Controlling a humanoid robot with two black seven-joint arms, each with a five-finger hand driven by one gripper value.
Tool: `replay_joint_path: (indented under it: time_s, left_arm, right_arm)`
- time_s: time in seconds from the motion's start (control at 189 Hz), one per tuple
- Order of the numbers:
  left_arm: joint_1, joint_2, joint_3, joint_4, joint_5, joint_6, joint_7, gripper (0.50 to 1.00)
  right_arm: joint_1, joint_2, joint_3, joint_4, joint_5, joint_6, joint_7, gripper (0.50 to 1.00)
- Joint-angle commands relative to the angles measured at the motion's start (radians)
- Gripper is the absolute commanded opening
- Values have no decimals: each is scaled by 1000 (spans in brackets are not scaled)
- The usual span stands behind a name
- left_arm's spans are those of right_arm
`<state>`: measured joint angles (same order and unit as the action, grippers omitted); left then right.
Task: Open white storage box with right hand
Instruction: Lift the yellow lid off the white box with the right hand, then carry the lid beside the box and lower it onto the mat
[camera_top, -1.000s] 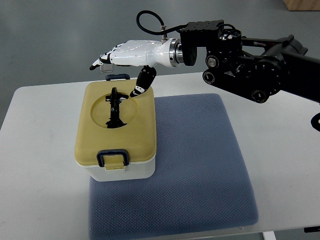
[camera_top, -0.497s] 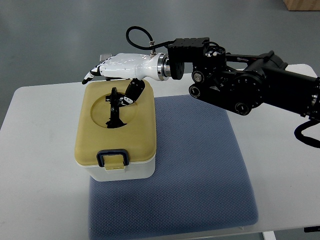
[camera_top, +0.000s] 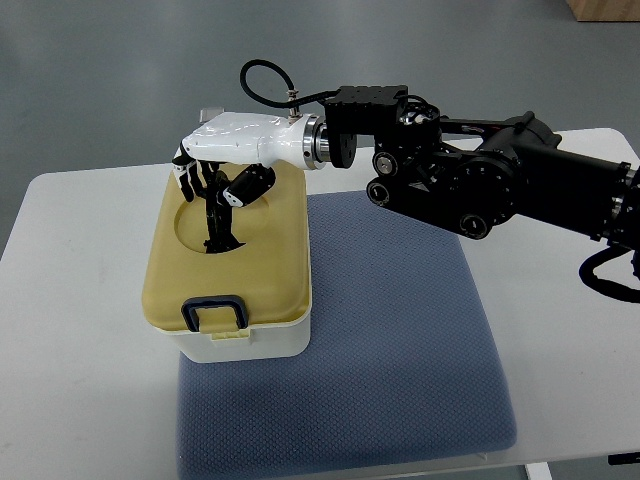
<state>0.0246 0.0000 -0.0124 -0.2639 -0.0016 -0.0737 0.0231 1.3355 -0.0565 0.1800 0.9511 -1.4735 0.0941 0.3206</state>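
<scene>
Right arm (camera_top: 500, 185), black and heavy-jointed, had reached further left than half a second before; its shoulder links now crossed more of the blue mat (camera_top: 390, 330). We noted the right hand (camera_top: 215, 165), white with dark finger pads, had dropped from above the far edge of the lid to the lid itself. Its fingers (camera_top: 190, 175) now curled down over the far side of the round recess, thumb (camera_top: 245, 187) bent in beside the black handle (camera_top: 217, 222). Whether the fingers actually gripped the handle we could not tell; they looked clenched around or just against its upper end.

White storage box (camera_top: 240, 340) sat on the left part of the mat, its left side overhanging onto the table (camera_top: 80, 300). The tan lid (camera_top: 270, 270) appeared shifted a little leftward and slightly tilted against the earlier frame, the near dark-blue latch (camera_top: 212, 312) having moved left with it. Lid was still on the box.

Table was white, rounded at the corners, the mat covering its middle and running to the near edge. Beyond the table we saw a plain grey floor (camera_top: 100, 70), and at the top right corner a sliver of something brown, cardboard by the look, too cropped to be sure.

Left arm did not show.
</scene>
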Motion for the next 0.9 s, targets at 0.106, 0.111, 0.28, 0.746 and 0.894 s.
replay_joint_path:
  time_s: [0.106, 0.111, 0.28, 0.746, 0.894]
  left_arm:
    - [0, 0, 0, 0, 0, 0, 0, 1000]
    - [0, 0, 0, 0, 0, 0, 0, 1000]
    - [0, 0, 0, 2, 0, 0, 0, 1000]
    - [3, 0, 0, 2, 0, 0, 0, 1000]
    - [3, 0, 0, 0, 0, 0, 0, 1000]
  right_arm:
    - [43, -37, 12, 31, 10, 1, 0, 500]
    - [44, -37, 12, 31, 10, 1, 0, 500]
    - [88, -149, 13, 116, 51, 1, 0, 500]
    - [-56, -651, 27, 454, 47, 6, 64, 500]
    - [-142, -743, 26, 466, 38, -1, 106, 500]
